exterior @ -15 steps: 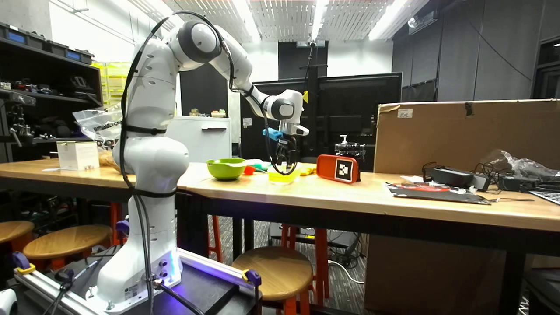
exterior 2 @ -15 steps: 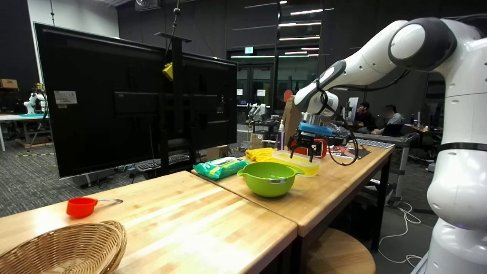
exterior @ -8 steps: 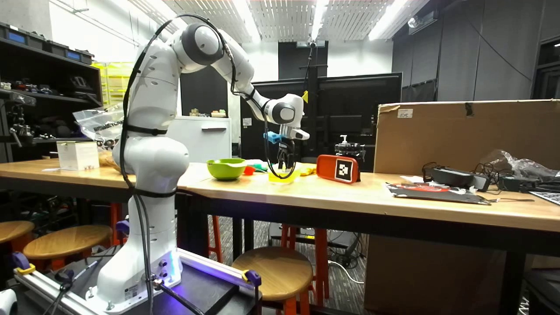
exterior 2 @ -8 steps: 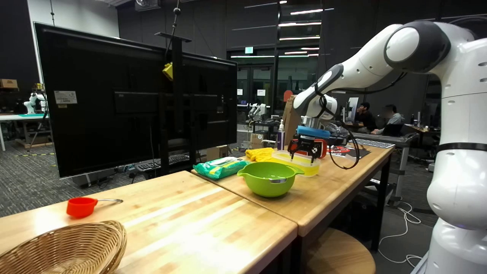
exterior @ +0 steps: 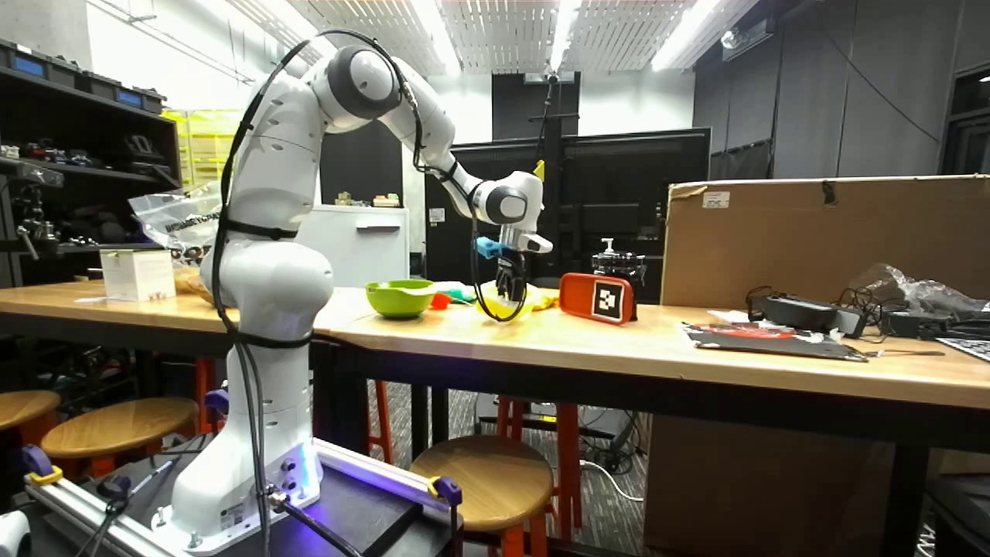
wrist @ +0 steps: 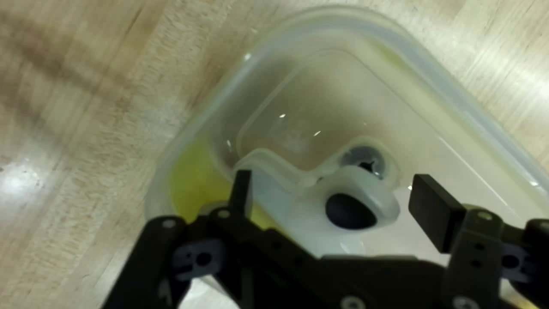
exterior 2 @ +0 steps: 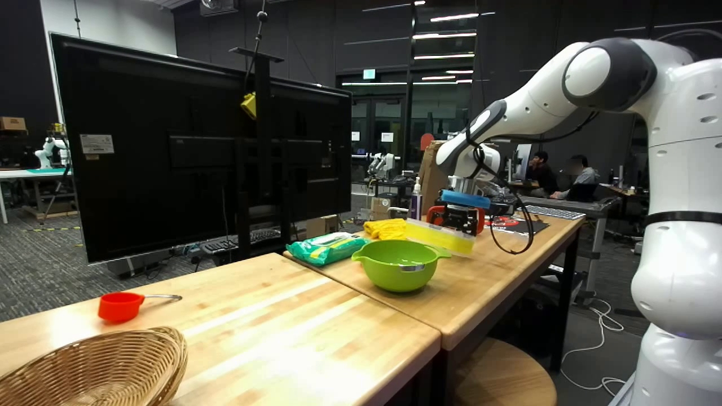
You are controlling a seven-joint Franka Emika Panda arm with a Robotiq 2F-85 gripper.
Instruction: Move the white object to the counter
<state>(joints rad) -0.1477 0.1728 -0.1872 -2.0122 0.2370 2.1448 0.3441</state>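
Observation:
The white object (wrist: 296,206) is a smooth curved piece with a dark oval spot and a grey round part. It lies in a clear and yellow tub (exterior 2: 440,238), between my fingers. My gripper (wrist: 336,193) is open, with one finger (wrist: 431,210) clear of the white object and the other close to its far end; I cannot tell if that one touches. In both exterior views my gripper (exterior 2: 459,223) (exterior: 510,298) reaches down at the tub. The tub looks tilted in an exterior view. It stands on the wooden counter (exterior: 657,348). The white object is hidden in both exterior views.
A green bowl (exterior 2: 400,268) stands close to the tub. A yellow cloth (exterior 2: 386,228), a green wipes pack (exterior 2: 327,249) and a red case (exterior: 595,298) are near. A red cup (exterior 2: 120,307) and a wicker basket (exterior 2: 96,366) are further off. A cardboard box (exterior: 835,240) stands behind.
The arm has lowered and my gripper has gone down into the tub. The tub has shifted and tipped, with one end raised. My gripper stays open.

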